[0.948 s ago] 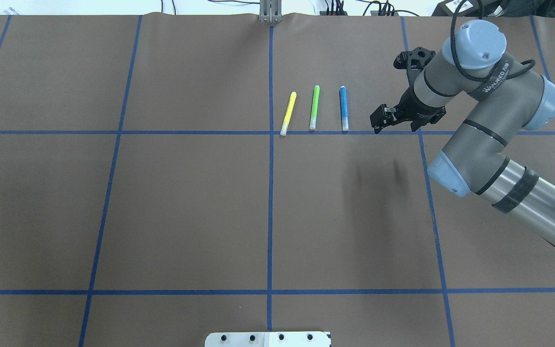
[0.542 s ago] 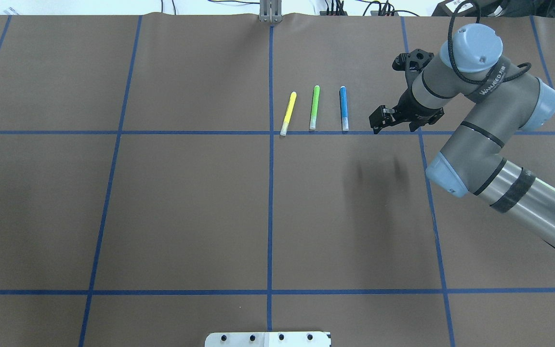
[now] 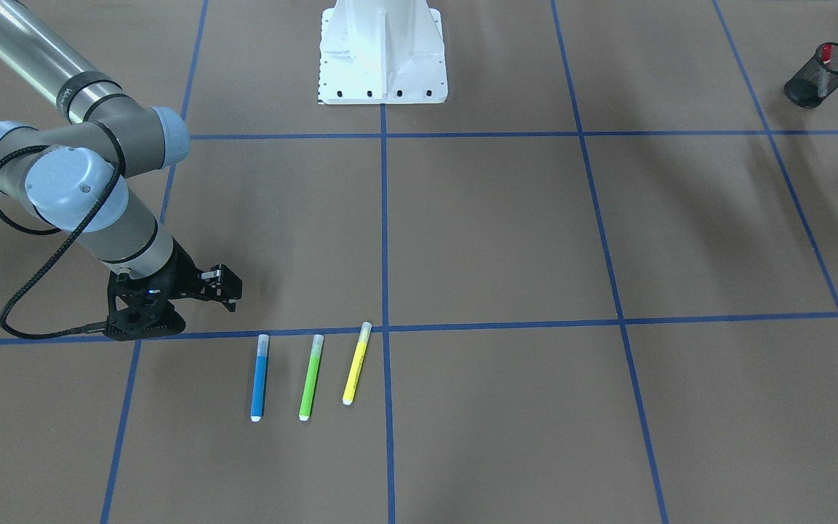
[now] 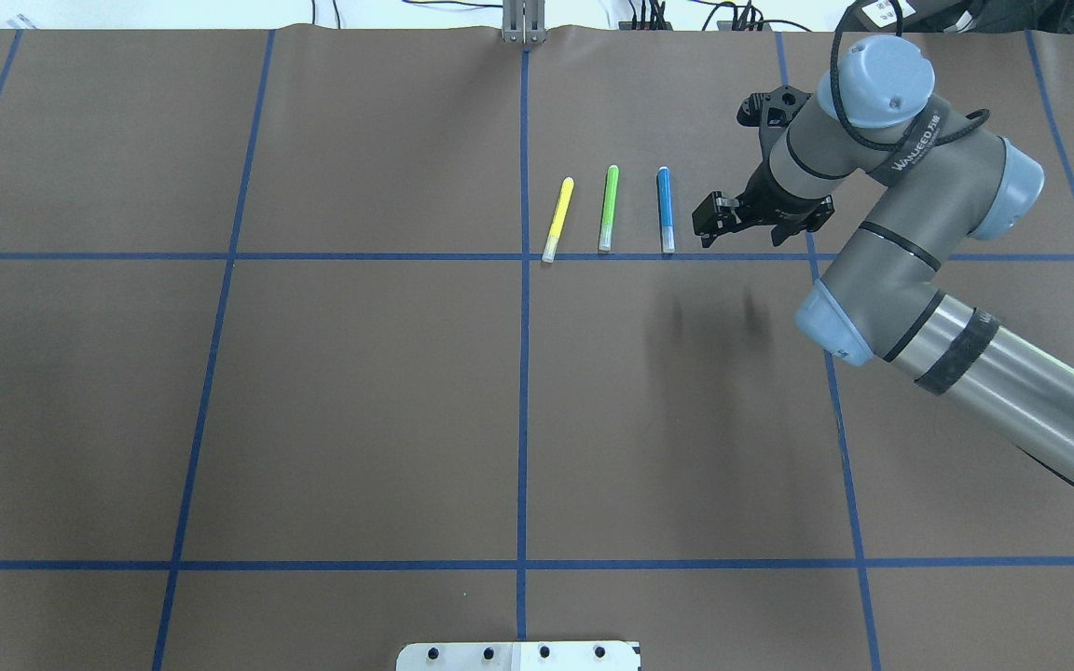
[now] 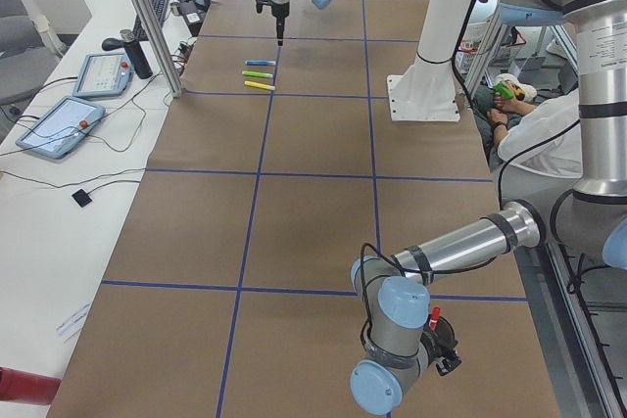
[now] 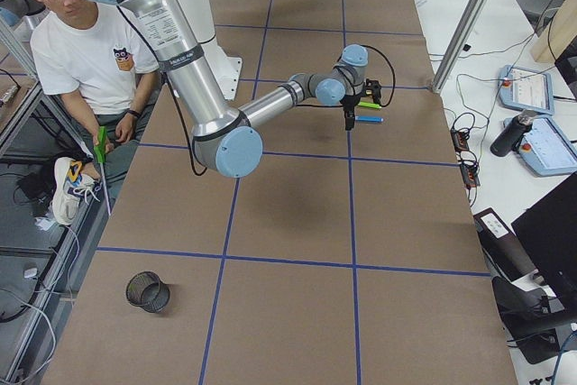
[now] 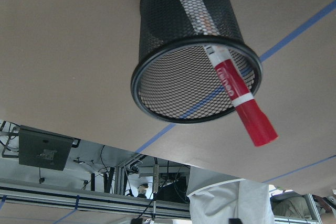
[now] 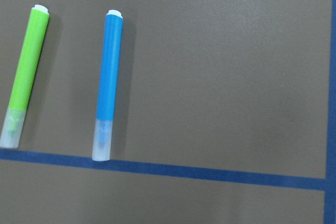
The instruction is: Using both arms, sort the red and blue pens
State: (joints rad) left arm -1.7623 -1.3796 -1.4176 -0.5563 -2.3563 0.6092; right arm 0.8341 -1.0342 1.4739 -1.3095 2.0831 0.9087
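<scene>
Brown table cover [image 4: 360, 401] carries a row of three markers lying flat and apart. The blue highlighter [image 4: 665, 210] is rightmost, then come the green highlighter [image 4: 609, 208] and the yellow highlighter [image 4: 558, 219]. The right gripper [image 4: 742, 224] hovers just beside the blue one on its outer side, fingers spread apart with nothing between them. The right wrist view shows the blue highlighter's clear cap end resting on the blue tape line [image 8: 210, 173]. The black mesh cup [image 3: 812, 84] shows in the front view, toward the robot's left end of the table. The left wrist view shows the red-capped marker [image 7: 223, 64] leaning inside it, red end past the rim. The left gripper [image 5: 443, 348] appears in the left side view and at the edge of the front view, its fingers wide open.
</scene>
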